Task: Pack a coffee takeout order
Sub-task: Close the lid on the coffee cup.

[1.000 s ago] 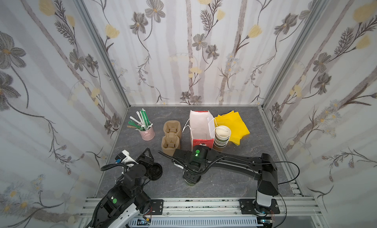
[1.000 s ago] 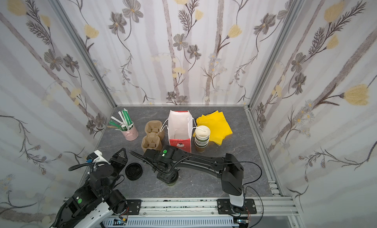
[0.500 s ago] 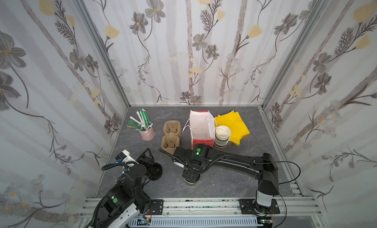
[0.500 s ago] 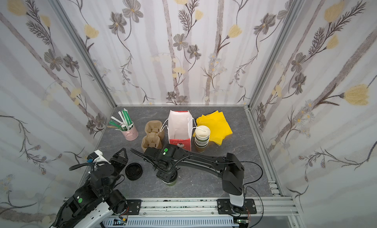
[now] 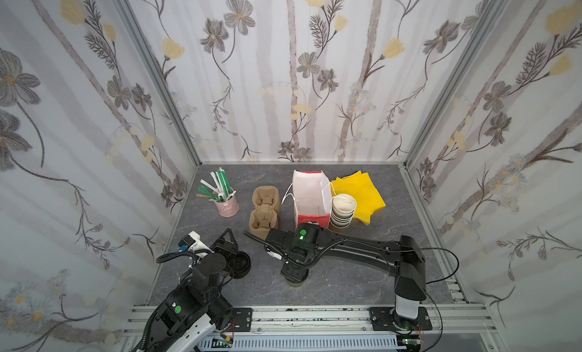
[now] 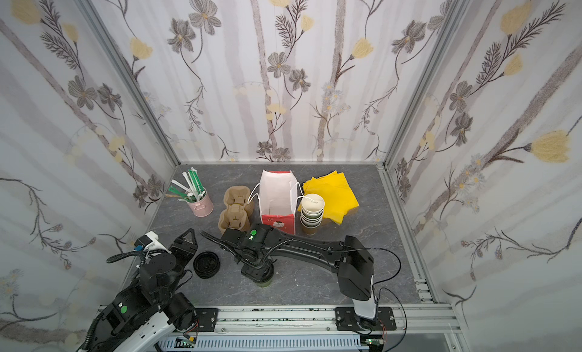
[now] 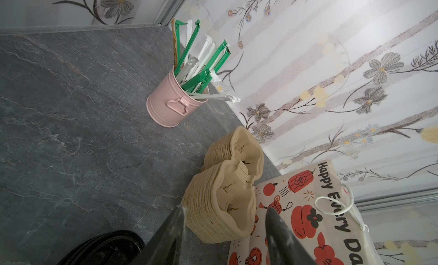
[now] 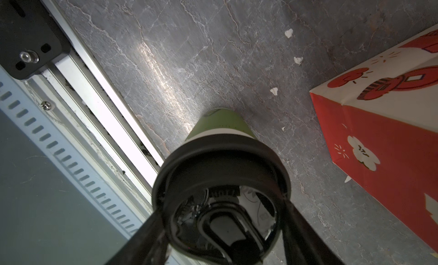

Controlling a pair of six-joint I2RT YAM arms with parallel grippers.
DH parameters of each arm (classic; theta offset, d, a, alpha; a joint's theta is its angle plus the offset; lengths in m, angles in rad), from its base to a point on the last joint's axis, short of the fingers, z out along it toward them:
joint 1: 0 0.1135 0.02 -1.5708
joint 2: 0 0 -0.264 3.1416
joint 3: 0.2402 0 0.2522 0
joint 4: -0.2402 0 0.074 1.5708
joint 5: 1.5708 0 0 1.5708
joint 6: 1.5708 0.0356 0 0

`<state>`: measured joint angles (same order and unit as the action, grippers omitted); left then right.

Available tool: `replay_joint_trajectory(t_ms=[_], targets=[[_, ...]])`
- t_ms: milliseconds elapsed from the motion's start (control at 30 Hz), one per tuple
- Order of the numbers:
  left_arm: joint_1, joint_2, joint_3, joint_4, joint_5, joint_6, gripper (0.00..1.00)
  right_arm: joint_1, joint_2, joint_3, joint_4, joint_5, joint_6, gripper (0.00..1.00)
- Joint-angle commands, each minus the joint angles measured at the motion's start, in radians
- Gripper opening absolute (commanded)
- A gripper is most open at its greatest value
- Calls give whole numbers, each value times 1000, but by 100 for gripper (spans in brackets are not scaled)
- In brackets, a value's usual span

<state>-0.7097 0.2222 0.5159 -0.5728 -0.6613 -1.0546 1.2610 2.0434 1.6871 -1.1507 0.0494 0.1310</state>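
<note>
A green paper cup (image 8: pixel 219 124) with a black lid (image 8: pixel 220 157) stands upright near the table's front edge, its base showing under the arm in both top views (image 5: pixel 296 282) (image 6: pixel 264 282). My right gripper (image 8: pixel 221 218) (image 5: pixel 294 271) comes down from above, shut on the lid with a finger on each side. The red, white-lined bag (image 5: pixel 310 189) (image 6: pixel 277 189) (image 8: pixel 379 133) stands open behind it. My left gripper (image 7: pixel 225 209) (image 5: pixel 228 240) is open and empty at the front left. A stack of tan carriers (image 5: pixel 265 213) (image 7: pixel 227 188) sits left of the bag. Yellow napkins (image 5: pixel 362 189) lie to its right.
Black lids (image 5: pixel 239 263) (image 7: pixel 104 247) are stacked beside my left gripper. A pink bucket (image 5: pixel 227 205) (image 7: pixel 166 105) at the back left holds green and white wrapped straws (image 7: pixel 189 45). Nested paper cups (image 5: pixel 343 208) stand right of the bag. The metal rail (image 8: pixel 99 105) runs close to the cup.
</note>
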Motion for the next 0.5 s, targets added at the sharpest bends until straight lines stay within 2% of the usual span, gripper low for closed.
replay_joint_trajectory(t_ms=[0,200,467], targets=[[1,1,3,-3,-19,-2,56,1,12,3,28,-19,-13,63],[1,-1,3,-4,-10,-1,56,1,26,-11,55,-31,-21,64],[1,3,-21,-3,40,-6,56,-6,14,-116,119,-89,-26,63]])
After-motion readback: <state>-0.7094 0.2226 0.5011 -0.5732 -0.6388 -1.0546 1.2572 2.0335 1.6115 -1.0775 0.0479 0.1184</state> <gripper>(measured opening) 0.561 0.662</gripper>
